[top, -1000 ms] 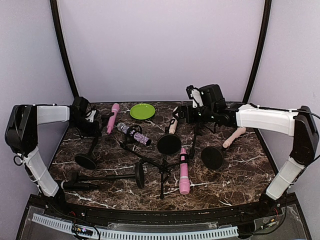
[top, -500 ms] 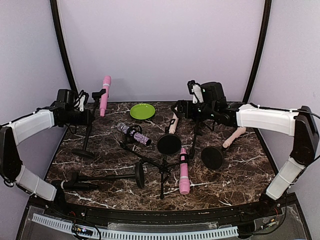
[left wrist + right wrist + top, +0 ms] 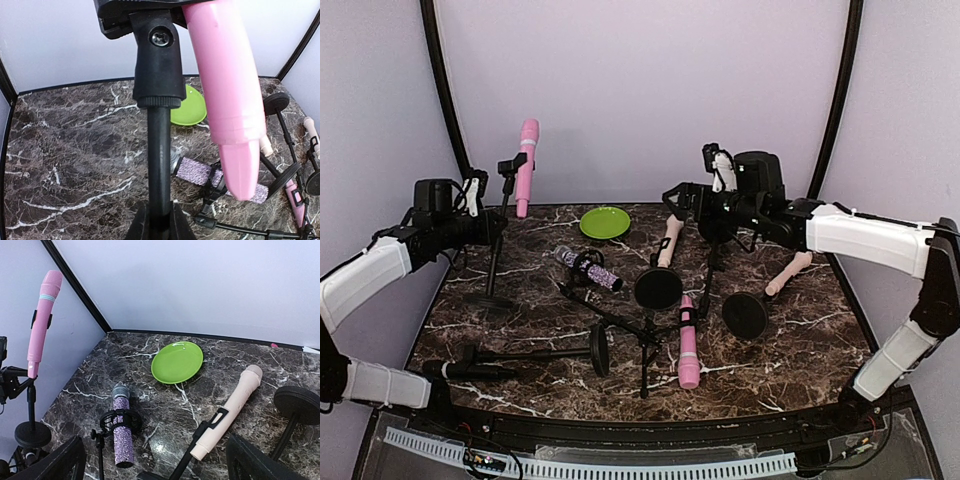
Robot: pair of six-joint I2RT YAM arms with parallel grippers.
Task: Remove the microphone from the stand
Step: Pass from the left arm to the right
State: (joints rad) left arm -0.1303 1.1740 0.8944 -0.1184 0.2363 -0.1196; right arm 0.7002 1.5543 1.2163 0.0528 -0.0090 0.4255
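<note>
Top view: left arm (image 3: 375, 270) reaches out to the far left, left fingers (image 3: 488, 228) clamped tight on the pole of the stand (image 3: 485, 301). The pink microphone (image 3: 526, 165) sits upright in the clip at the top. Right arm (image 3: 860, 235) stretches toward the middle, right fingers (image 3: 678, 193) spread wide with nothing in them, above a cream microphone (image 3: 668, 240). I count two pink mics, two cream, one glittery purple microphone (image 3: 588, 268) and one green plate (image 3: 605, 222).

Left wrist cam: you get the clip (image 3: 157, 55) and its screw up close.

Right wrist cam: the whole stand from afar, round base on the table (image 3: 150, 385).
</note>
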